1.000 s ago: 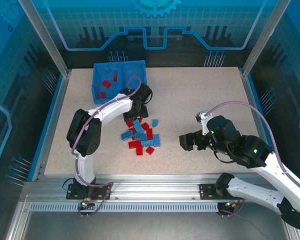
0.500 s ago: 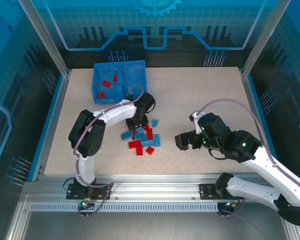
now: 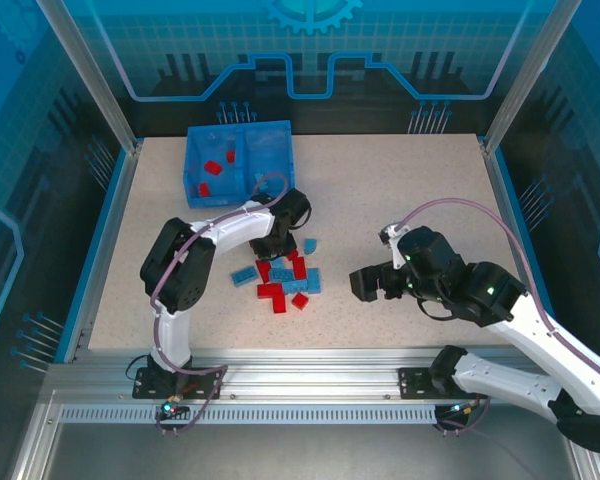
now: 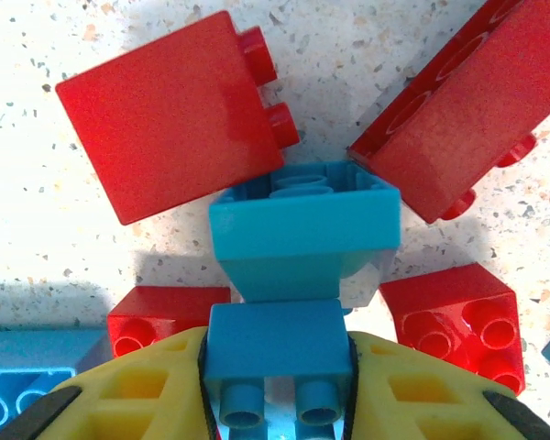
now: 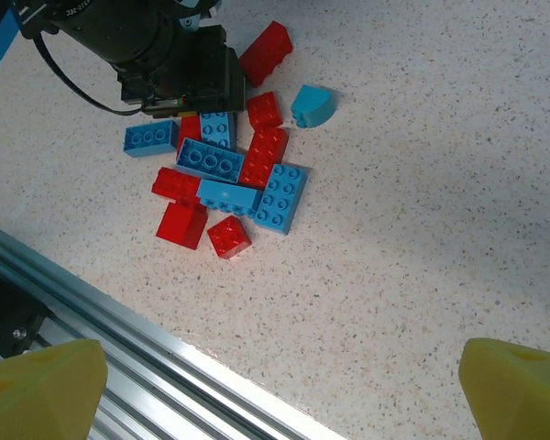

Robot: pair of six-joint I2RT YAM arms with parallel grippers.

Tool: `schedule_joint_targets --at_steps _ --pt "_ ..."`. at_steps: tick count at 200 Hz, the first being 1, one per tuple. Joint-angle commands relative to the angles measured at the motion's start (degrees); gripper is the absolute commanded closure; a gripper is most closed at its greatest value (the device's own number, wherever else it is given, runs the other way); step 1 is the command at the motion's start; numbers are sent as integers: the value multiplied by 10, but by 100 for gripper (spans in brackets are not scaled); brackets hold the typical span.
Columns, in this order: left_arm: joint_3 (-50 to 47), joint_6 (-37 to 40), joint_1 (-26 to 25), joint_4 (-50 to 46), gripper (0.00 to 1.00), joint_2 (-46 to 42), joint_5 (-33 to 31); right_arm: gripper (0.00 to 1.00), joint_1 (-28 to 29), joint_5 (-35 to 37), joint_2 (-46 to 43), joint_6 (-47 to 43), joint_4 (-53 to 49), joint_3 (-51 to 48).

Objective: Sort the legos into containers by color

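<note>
Speckled tabletop (image 3: 410,180) carries the blue bin (image 3: 280,127) at 11 o'clock, with red bricks (image 3: 212,167) lying in its left compartment. Loose red and light blue legos (image 3: 285,285) cluster near the middle. Left gripper (image 3: 277,247) sits at the pile's 12 o'clock edge, its yellow fingers (image 4: 137,394) pressed against both sides of one light blue brick (image 4: 280,339). Right gripper (image 3: 365,285) hangs at 3 o'clock of the pile, fingertips (image 5: 41,380) spread wide, holding nothing.
</note>
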Motion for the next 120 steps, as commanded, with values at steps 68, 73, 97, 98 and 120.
schedule_joint_targets --at_steps 68,73,97,98,120 --pt "115 61 8 -76 79 -116 -67 0 -6 -1 -27 33 35 9" --pt "126 68 11 -79 79 -117 -67 0 -6 -1 -27 35 37 8" --pt "172 103 33 -71 80 -131 -66 0 -6 1 -26 44 45 4" --pt "174 104 34 -70 80 -131 -66 0 -6 1 -26 44 46 4" --pt "207 139 66 -34 80 -133 -55 0 -6 10 -23 51 48 5"
